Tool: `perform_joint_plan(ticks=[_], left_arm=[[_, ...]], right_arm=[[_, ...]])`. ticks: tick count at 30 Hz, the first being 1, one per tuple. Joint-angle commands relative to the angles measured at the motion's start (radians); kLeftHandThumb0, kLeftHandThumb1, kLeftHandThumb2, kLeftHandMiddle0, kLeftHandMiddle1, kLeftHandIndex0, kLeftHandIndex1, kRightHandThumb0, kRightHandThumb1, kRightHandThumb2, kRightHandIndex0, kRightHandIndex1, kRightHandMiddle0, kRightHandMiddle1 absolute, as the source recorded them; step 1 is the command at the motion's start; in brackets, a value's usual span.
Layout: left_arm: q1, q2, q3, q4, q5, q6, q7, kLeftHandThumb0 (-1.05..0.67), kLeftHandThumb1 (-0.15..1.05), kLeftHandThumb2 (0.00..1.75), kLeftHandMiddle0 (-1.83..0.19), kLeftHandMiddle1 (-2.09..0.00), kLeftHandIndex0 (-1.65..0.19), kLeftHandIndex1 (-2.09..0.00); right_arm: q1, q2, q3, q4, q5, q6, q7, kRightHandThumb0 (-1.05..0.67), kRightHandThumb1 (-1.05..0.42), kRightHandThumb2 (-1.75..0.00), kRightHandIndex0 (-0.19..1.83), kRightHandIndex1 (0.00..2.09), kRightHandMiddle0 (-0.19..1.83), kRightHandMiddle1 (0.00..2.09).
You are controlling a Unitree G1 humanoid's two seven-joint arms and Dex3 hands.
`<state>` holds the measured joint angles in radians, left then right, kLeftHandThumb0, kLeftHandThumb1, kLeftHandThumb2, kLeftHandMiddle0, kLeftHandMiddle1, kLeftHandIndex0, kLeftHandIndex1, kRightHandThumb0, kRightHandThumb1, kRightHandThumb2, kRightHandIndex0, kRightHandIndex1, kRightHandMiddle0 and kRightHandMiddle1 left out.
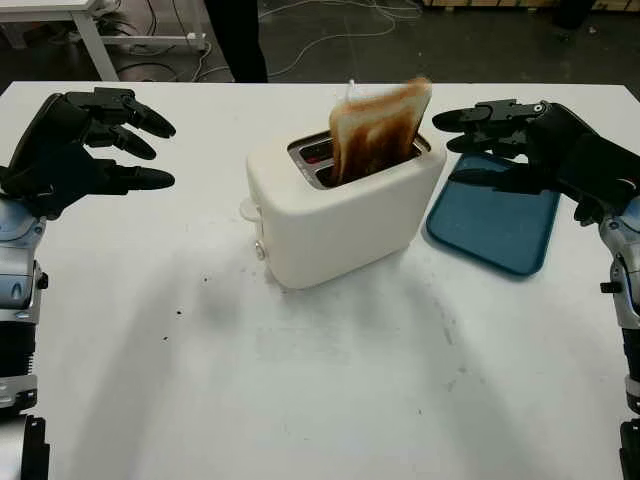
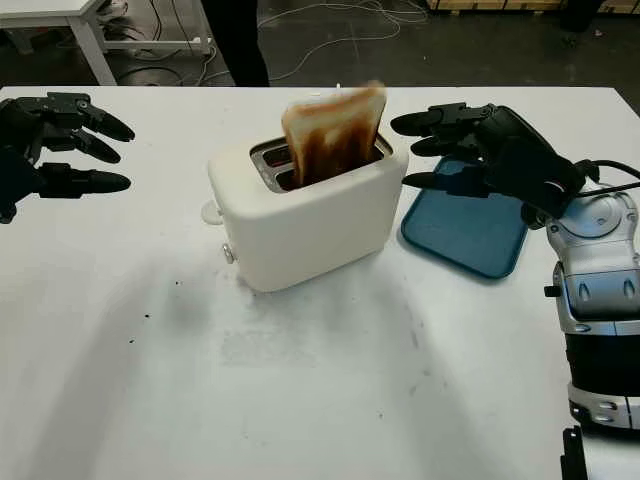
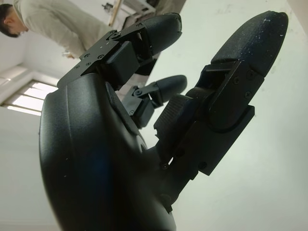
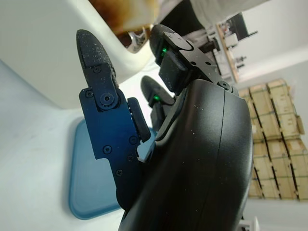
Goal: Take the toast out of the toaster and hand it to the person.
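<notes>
A cream toaster [image 1: 335,215] stands mid-table, with a browned slice of toast [image 1: 378,128] sticking up from its slot. My right hand [image 1: 500,140] hovers open just right of the toaster, fingertips [image 1: 445,121] a short gap from the toast, above the blue tray. Its wrist view has the toaster [image 4: 43,53] and the toast [image 4: 126,9] close by. My left hand [image 1: 95,150] is open over the table's far left, well apart from the toaster. A person [image 3: 53,24] in a light top appears in the left wrist view.
A blue tray [image 1: 495,225] lies flat on the white table [image 1: 330,390] right of the toaster, under my right hand. Dark trouser legs [image 1: 238,40] stand beyond the table's far edge. A white desk frame [image 1: 90,35] and cables lie on the floor behind.
</notes>
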<state>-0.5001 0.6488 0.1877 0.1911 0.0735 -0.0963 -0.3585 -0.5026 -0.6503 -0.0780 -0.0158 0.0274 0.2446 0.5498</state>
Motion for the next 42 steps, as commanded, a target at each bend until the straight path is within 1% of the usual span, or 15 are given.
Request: perform_joint_plan(ticks=[1, 8, 11, 14, 17, 23, 25, 27, 28, 29, 30, 31, 35, 38, 42], left_arm=[[-0.003, -0.002, 0.007, -0.003, -0.02, 0.007, 0.003, -1.05, 0.6, 0.0, -0.76, -0.89, -0.77, -0.76], [-0.001, 0.001, 0.005, -0.003, -0.012, 0.005, 0.005, -1.05, 0.61, 0.0, -0.75, -0.9, -0.76, -0.76], [0.0, 0.001, 0.005, -0.003, -0.012, 0.003, 0.006, -1.05, 0.62, 0.01, -0.75, -0.9, -0.76, -0.76], [0.001, 0.0, 0.006, -0.003, -0.012, 0.0, 0.007, -1.05, 0.62, 0.0, -0.75, -0.9, -0.76, -0.76], [-0.001, 0.0, 0.005, 0.002, -0.015, -0.002, 0.004, -1.05, 0.62, 0.0, -0.75, -0.89, -0.76, -0.76], [0.001, -0.003, 0.003, -0.002, -0.009, -0.001, 0.009, -1.05, 0.63, 0.0, -0.76, -0.89, -0.77, -0.75], [0.002, -0.006, 0.005, 0.0, -0.011, -0.003, 0.011, -1.05, 0.62, 0.0, -0.76, -0.89, -0.77, -0.75], [0.004, -0.007, 0.006, -0.005, -0.011, 0.003, 0.012, -1.05, 0.62, 0.0, -0.76, -0.9, -0.77, -0.75], [0.005, -0.007, 0.006, -0.009, -0.009, 0.007, 0.013, -1.05, 0.61, 0.0, -0.76, -0.9, -0.77, -0.75], [0.005, -0.007, 0.006, -0.012, -0.01, 0.013, 0.011, -1.05, 0.61, 0.0, -0.76, -0.9, -0.78, -0.76], [0.005, -0.006, 0.007, -0.014, -0.011, 0.017, 0.01, -1.05, 0.61, 0.0, -0.76, -0.9, -0.77, -0.76], [0.006, -0.005, 0.007, -0.015, -0.012, 0.019, 0.008, -1.05, 0.61, 0.0, -0.75, -0.9, -0.77, -0.76], [0.007, -0.005, 0.01, -0.01, -0.014, 0.019, 0.008, -1.05, 0.61, 0.0, -0.75, -0.91, -0.77, -0.76], [0.004, -0.006, 0.009, -0.005, -0.017, 0.012, 0.005, -1.05, 0.61, 0.0, -0.75, -0.91, -0.77, -0.76], [0.003, -0.008, 0.007, -0.011, -0.014, 0.016, 0.007, -1.05, 0.61, 0.0, -0.75, -0.9, -0.77, -0.76]], right_arm=[[0.0, 0.006, -0.008, -0.012, 0.007, 0.019, -0.009, -0.52, -0.82, 0.0, 0.37, 0.53, 0.62, 0.0], [-0.008, 0.014, -0.017, 0.0, 0.01, -0.01, -0.016, -0.51, -0.82, 0.0, 0.37, 0.53, 0.61, 0.0], [-0.027, 0.013, -0.026, 0.018, -0.013, -0.081, -0.05, -0.49, -0.79, 0.0, 0.38, 0.54, 0.62, 0.0], [-0.072, 0.016, -0.031, 0.06, -0.04, -0.214, -0.099, -0.41, -0.75, 0.0, 0.41, 0.55, 0.64, 0.01], [-0.144, 0.011, -0.014, 0.022, -0.087, -0.15, -0.139, -0.37, -0.73, 0.0, 0.4, 0.5, 0.63, 0.01], [-0.327, 0.025, 0.05, 0.153, -0.208, -0.355, -0.224, -0.24, -0.57, -0.01, 0.6, 0.5, 0.75, 0.06], [-0.392, 0.032, 0.092, 0.236, -0.265, -0.455, -0.26, -0.36, -0.53, -0.01, 0.68, 0.54, 0.82, 0.09], [-0.438, 0.049, 0.125, 0.306, -0.289, -0.53, -0.274, -0.56, -0.53, -0.01, 0.71, 0.57, 0.86, 0.11], [-0.455, 0.062, 0.137, 0.335, -0.286, -0.552, -0.266, -0.57, -0.52, -0.01, 0.71, 0.58, 0.87, 0.11], [-0.469, 0.074, 0.152, 0.364, -0.279, -0.562, -0.245, -0.51, -0.49, -0.01, 0.69, 0.59, 0.86, 0.11], [-0.481, 0.077, 0.173, 0.389, -0.298, -0.576, -0.24, -0.36, -0.46, -0.02, 0.63, 0.59, 0.84, 0.1], [-0.491, 0.077, 0.193, 0.415, -0.318, -0.593, -0.239, -0.34, -0.46, -0.02, 0.62, 0.6, 0.83, 0.09], [-0.534, 0.093, 0.259, 0.513, -0.356, -0.614, -0.187, -0.44, -0.48, -0.01, 0.6, 0.61, 0.8, 0.07], [-0.549, 0.094, 0.284, 0.567, -0.367, -0.652, -0.157, -0.6, -0.54, -0.02, 0.59, 0.62, 0.78, 0.06], [-0.549, 0.103, 0.291, 0.574, -0.356, -0.63, -0.112, -0.57, -0.56, -0.02, 0.54, 0.61, 0.76, 0.04]])
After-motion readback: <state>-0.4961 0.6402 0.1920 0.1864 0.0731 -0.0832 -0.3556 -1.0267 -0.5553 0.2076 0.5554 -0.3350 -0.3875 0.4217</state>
